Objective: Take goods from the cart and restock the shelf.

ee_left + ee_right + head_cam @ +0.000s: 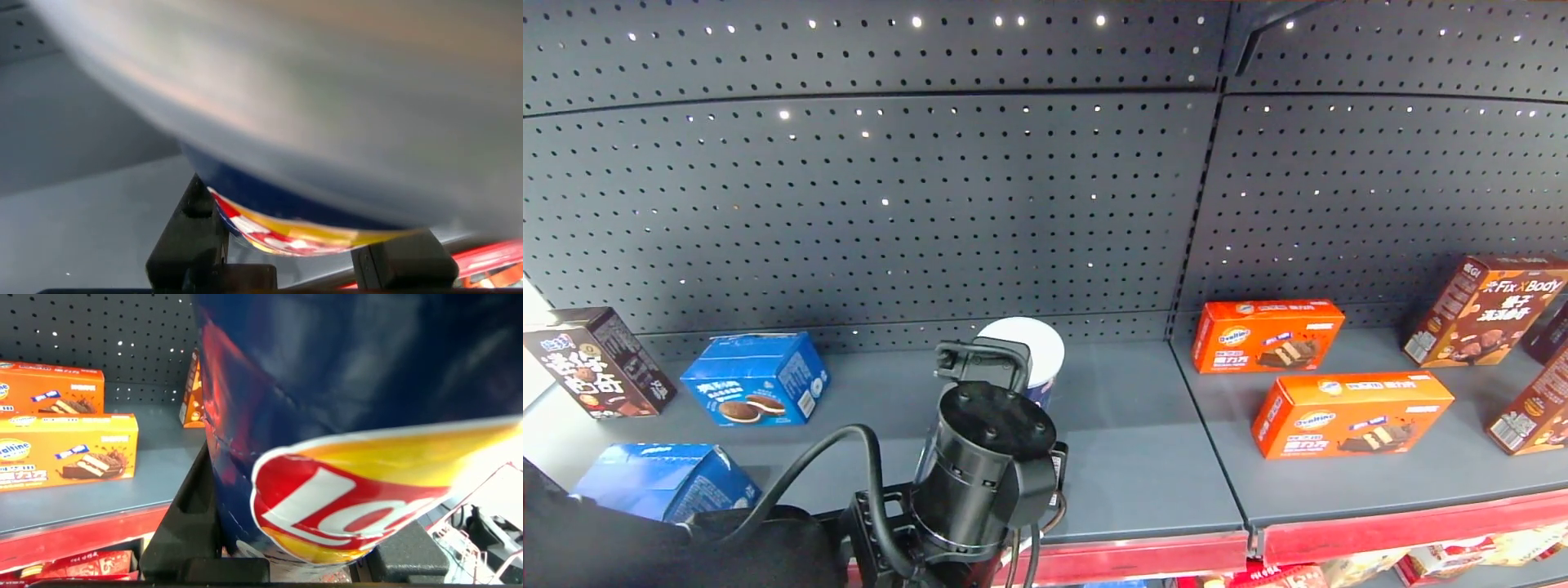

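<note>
Item 1: left gripper (298,249). It is clamping a white-lidded canister (1033,343), with its fingers (192,233) pressing against the tube's sides. The canister is standing upright over the left bay of the shelf (1143,441), towards the pegboard back (890,204). Whether its base is touching the board cannot be told.

Item 2: right gripper (298,547). It is closing on a dark blue canister (343,400) bearing a red and yellow label, and is holding it in front of the shelf edge.

Item 3: surrounding stock.
- Two blue biscuit boxes (756,377) are lying to the left of the white-lidded canister, one behind the other.
- A dark brown box (600,361) is standing upright at the far left.
- Two orange boxes (1266,333) are lying flat in the right bay, one behind the other.
- Brown boxes (1482,309) are sitting at the far right.
</note>
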